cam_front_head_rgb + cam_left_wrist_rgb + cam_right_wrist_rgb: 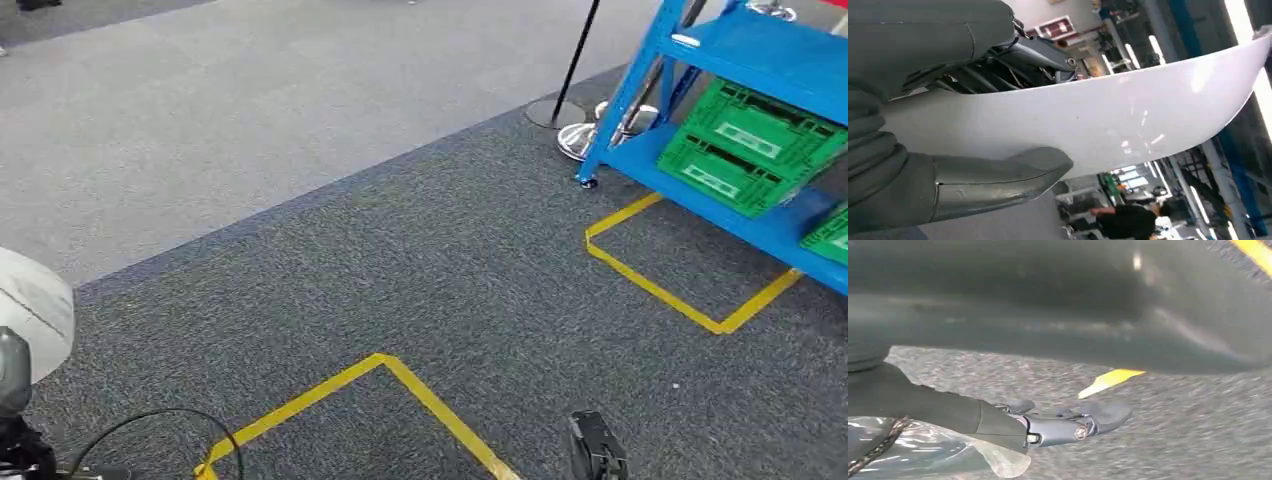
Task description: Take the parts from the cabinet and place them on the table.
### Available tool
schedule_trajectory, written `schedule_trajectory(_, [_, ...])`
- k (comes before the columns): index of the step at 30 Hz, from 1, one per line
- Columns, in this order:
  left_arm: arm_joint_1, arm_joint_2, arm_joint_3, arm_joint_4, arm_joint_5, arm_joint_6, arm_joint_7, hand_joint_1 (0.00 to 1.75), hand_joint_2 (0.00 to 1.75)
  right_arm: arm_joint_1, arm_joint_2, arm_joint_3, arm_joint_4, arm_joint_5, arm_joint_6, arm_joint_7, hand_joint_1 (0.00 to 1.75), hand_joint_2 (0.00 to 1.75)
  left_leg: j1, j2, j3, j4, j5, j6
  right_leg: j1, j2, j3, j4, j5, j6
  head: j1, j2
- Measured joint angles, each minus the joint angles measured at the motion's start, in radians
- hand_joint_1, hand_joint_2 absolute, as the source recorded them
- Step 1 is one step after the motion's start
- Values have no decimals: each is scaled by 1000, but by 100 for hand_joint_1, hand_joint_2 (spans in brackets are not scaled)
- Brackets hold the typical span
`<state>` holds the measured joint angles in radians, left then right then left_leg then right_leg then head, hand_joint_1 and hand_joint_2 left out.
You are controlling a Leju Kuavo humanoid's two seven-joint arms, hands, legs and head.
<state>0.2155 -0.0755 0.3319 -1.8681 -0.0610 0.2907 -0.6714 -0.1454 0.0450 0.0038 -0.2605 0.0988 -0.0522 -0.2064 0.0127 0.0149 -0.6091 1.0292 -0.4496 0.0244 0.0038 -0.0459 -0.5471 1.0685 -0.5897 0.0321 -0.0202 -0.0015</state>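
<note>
Parts first: I see a smooth white curved plastic panel [1108, 125] clamped in my left hand [948, 145], thumb beneath, dark fingers [1013, 65] above, its long axis running away from the wrist. My right hand [1048, 425] is open and empty. Open grey carpet [400, 260] with yellow tape lines [690, 300] fronts the blue metal shelving rack [760, 60].

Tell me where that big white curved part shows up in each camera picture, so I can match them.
Head view: white curved part at the far left edge, above the carpet.
Left wrist view: it spans the picture, held by the left hand.
Right wrist view: not in it.
Shared landmark: yellow floor tape, also in the right wrist view.
</note>
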Motion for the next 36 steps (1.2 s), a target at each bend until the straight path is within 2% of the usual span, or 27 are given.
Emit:
schedule_trajectory(2, [-2,-2,0,0,0,0,0,175,175,5,0,0,0,0,0,0,0,0,-1,-24,-3,0,1,7,-3,38,-74,153,-67,1,1,0])
schedule_trajectory(3, [-2,-4,0,0,1,0,0,175,175,9,0,0,0,0,0,2,0,0,-1,-38,-5,0,2,7,-3,43,-107,214,-87,1,1,0])
schedule_trajectory(4, [-1,-5,0,0,1,0,0,175,175,12,1,0,0,0,0,2,0,0,-1,-58,-5,0,3,7,-4,44,-129,244,-82,1,1,0])
schedule_trajectory(5, [0,-5,0,0,1,0,0,175,175,12,1,0,0,0,0,3,0,0,-1,-74,-5,1,3,6,-6,45,-123,221,-54,0,1,0])
schedule_trajectory(7, [0,-7,0,0,2,0,0,175,175,9,1,0,0,0,0,3,0,0,0,-103,-4,3,4,4,-10,62,-60,75,40,-3,2,0])
schedule_trajectory(8, [0,-7,0,0,2,0,0,175,175,8,1,0,0,0,0,3,0,0,0,-116,-5,3,5,1,-15,99,-24,-6,77,-5,2,0])
schedule_trajectory(9, [-1,-7,1,0,2,0,0,175,175,7,1,0,0,0,0,3,0,0,-6,-128,-10,8,6,-7,-21,152,-11,-39,66,-4,1,0])
schedule_trajectory(11, [-1,-7,1,0,2,2,0,175,175,9,1,0,0,0,-1,3,0,0,0,-150,-19,6,14,-20,-19,132,1,-47,66,-6,0,0])
schedule_trajectory(13, [5,-8,3,0,2,3,0,175,175,7,2,0,0,0,0,3,0,0,3,-178,-23,-1,24,-36,-17,107,2,-50,72,-22,0,0])
schedule_trajectory(14, [7,-8,3,0,2,3,0,175,175,4,3,0,0,0,0,3,0,0,2,-145,-27,10,13,-36,-22,89,5,-57,77,-28,-1,0])
schedule_trajectory(15, [4,-7,2,0,2,3,0,175,175,4,2,-1,0,0,0,1,0,0,-4,-85,-43,46,-15,-38,-20,76,7,-58,77,-34,-5,0])
schedule_trajectory(16, [1,-7,2,0,3,3,0,175,175,6,2,-1,0,0,-2,2,0,0,-4,-51,-73,115,-56,-42,-15,59,7,-58,76,-38,-7,0])
schedule_trajectory(18, [3,-8,2,0,3,3,0,175,175,11,2,-2,0,0,-2,2,0,0,-2,-25,-142,276,-126,-45,-8,24,6,-57,73,-42,-6,0])
schedule_trajectory(19, [4,-8,2,0,3,3,0,175,175,12,2,-2,0,0,-2,3,0,0,-2,-24,-155,311,-133,-45,-6,9,6,-57,73,-43,-6,0])
schedule_trajectory(20, [5,-8,2,0,3,3,0,175,175,12,2,-2,0,0,-2,3,0,0,-2,-24,-145,300,-118,-43,-4,-6,6,-57,72,-43,-5,0])
schedule_trajectory(22, [5,-8,2,0,4,3,0,175,175,8,3,-1,0,0,-1,3,0,0,-6,-12,-68,165,-46,-33,0,-33,10,-57,69,-44,-5,0])
schedule_trajectory(23, [5,-7,2,0,5,3,0,175,175,7,3,-1,0,0,-1,3,0,0,-13,17,-12,68,-10,-23,2,-45,13,-57,66,-43,-6,0])
schedule_trajectory(24, [3,-7,2,0,5,3,0,175,175,7,3,-2,0,0,-1,3,0,0,-26,71,18,13,-21,-14,5,-56,15,-57,64,-40,-5,0])
schedule_trajectory(25, [1,-8,2,0,5,3,0,175,175,6,2,-2,0,0,-1,3,0,0,-31,68,18,1,-19,-8,11,-68,14,-54,61,-35,-5,0])
schedule_trajectory(28, [4,-7,4,0,8,5,-1,175,175,5,3,-2,0,2,0,3,0,0,-35,30,10,-2,-14,1,9,-105,19,-59,60,-27,-5,0])
schedule_trajectory(29, [5,-8,5,-1,8,5,-2,175,175,4,3,-2,-2,3,0,3,0,0,-22,18,20,-19,-4,10,8,-99,9,-56,50,-19,-6,0])
schedule_trajectory(30, [5,-8,5,-2,8,6,-4,175,175,1,3,-2,-2,3,-1,2,0,0,-21,10,21,-23,-1,12,5,-34,5,-34,35,-13,1,0])
schedule_trajectory(31, [1,-8,5,-2,9,6,-4,175,175,-1,3,-2,-2,3,-2,0,0,0,-18,-2,20,-23,1,14,2,11,-21,27,-2,-11,4,0])
schedule_trajectory(32, [-1,-8,5,-2,8,6,-5,175,175,2,3,-2,-2,3,-2,0,0,0,-16,-14,18,-23,3,17,0,33,-63,116,-43,-8,4,0])
schedule_trajectory(34, [0,-8,5,-2,8,6,-5,175,175,11,3,-2,-2,3,-1,1,0,0,-15,-42,14,-23,4,18,-6,44,-136,252,-86,-2,3,0])
schedule_trajectory(35, [1,-9,5,-2,8,6,-5,175,175,14,3,-2,-2,4,-1,1,0,0,-14,-58,14,-22,5,16,-9,44,-142,255,-70,0,3,0])
schedule_trajectory(36, [1,-10,5,-2,8,6,-5,175,175,13,3,-2,-2,4,-1,1,0,0,-12,-73,15,-21,6,14,-12,45,-127,215,-35,2,3,0])
